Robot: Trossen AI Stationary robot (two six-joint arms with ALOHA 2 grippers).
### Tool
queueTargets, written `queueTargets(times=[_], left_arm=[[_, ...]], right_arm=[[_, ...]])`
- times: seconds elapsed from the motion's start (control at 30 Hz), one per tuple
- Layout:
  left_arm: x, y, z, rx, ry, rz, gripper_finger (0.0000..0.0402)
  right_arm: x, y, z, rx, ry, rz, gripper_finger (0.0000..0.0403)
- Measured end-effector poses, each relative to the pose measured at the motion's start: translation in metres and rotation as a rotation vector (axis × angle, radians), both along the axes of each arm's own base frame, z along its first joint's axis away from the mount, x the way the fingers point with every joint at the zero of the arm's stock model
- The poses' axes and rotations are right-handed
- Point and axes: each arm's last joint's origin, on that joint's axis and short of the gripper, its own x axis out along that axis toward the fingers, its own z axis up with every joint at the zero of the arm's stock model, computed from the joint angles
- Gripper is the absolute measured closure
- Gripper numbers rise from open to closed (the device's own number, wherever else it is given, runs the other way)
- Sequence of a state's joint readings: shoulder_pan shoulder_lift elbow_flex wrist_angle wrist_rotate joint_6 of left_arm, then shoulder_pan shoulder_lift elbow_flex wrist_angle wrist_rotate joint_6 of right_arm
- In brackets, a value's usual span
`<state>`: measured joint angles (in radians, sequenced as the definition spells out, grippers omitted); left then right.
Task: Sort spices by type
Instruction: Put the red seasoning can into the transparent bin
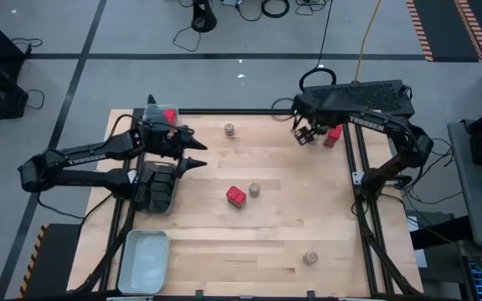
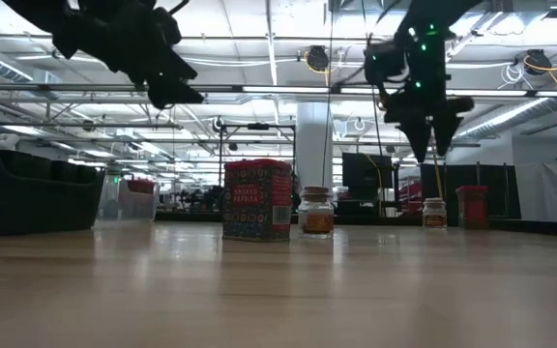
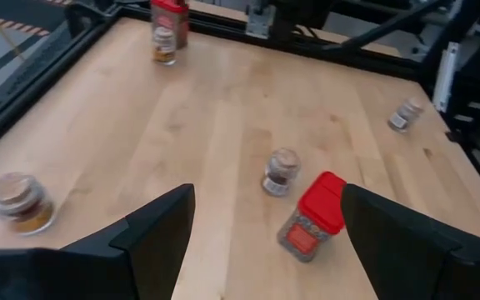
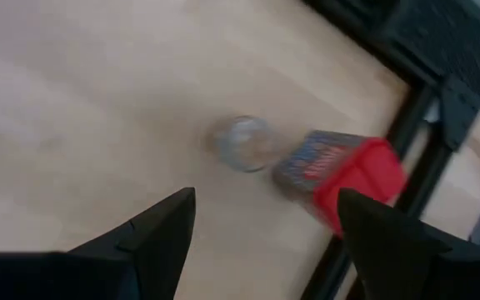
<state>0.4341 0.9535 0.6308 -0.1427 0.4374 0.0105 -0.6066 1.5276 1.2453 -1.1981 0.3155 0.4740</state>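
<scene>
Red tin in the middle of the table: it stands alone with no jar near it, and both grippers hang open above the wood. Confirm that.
Not quite. The red tin is not alone: a round jar stands right beside it, as the high view shows. The rest holds: the left gripper and the right gripper both hang open above the table.

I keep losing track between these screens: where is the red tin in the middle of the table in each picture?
High view: the red tin stands mid-table.
Low view: centre, label facing us.
Left wrist view: lower right, between the fingers.
Right wrist view: not in it; that tin is another.
Shared landmark: the round jar beside it.
</scene>
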Motion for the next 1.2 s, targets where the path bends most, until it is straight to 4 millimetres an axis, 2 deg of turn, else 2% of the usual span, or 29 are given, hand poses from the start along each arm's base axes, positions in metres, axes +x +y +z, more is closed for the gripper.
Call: queueTargets(times=[0.23, 0.43, 0.53, 0.73, 0.83, 1.0, 1.1, 1.2], left_arm=[[0.002, -0.007, 0.000, 0.008, 0.001, -0.033, 0.0095], [0.003, -0.009, 0.000, 0.023, 0.002, -0.052, 0.0095], [0.003, -0.010, 0.000, 0.023, 0.004, -0.054, 0.0095], [0.003, -0.010, -0.001, 0.043, 0.003, -0.063, 0.0095], [0.003, -0.009, -0.001, 0.050, 0.001, -0.066, 0.0095], [0.003, -0.010, -0.001, 0.047, 0.007, -0.066, 0.0095], [0.003, -0.011, -0.002, 0.042, 0.020, -0.071, 0.0095], [0.003, -0.011, -0.002, 0.046, 0.018, -0.077, 0.0095]], right_arm=[[-0.034, -0.036, 0.000, 0.002, 0.003, -0.193, 0.0128], [-0.056, -0.053, 0.000, 0.007, -0.003, -0.342, 0.0128], [-0.063, -0.056, -0.005, 0.047, -0.032, -0.400, 0.0128], [-0.076, -0.056, -0.033, 0.101, -0.022, -0.452, 0.0128], [-0.072, -0.058, -0.036, 0.043, -0.043, -0.440, 0.0128], [-0.074, -0.059, -0.046, 0.062, -0.108, -0.478, 0.0128], [-0.079, -0.059, -0.050, 0.066, -0.095, -0.490, 0.0128], [-0.075, -0.060, -0.051, 0.011, -0.096, -0.492, 0.0129]])
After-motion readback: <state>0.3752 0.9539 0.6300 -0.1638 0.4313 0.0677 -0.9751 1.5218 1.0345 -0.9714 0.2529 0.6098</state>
